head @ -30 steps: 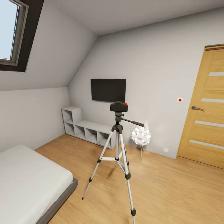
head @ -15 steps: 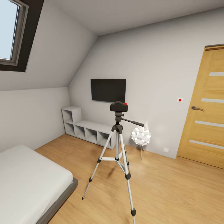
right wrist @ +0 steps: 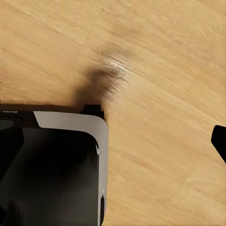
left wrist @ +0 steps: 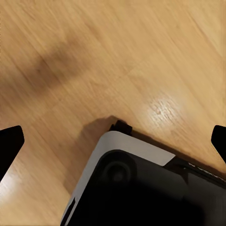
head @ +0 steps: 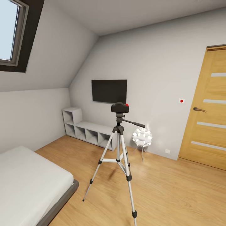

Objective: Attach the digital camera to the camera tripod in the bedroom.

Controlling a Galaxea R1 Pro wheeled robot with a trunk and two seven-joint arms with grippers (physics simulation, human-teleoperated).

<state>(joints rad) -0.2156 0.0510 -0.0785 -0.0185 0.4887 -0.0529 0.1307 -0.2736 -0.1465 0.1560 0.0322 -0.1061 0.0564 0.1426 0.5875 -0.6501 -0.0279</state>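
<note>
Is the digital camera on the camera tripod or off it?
On it: the digital camera sits upright atop the camera tripod, whose legs are spread.

The small black digital camera [head: 120,107], red dot on top, sat upright on the black pan head of the silver-legged camera tripod [head: 118,157], legs splayed on the bedroom's wood floor [head: 175,191], handle pointing toward 3 o'clock

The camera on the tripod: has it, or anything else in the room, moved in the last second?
Nothing visibly changed. The digital camera sits on top of the camera tripod as before, with the ball lamp, bed and door where they were.
</note>
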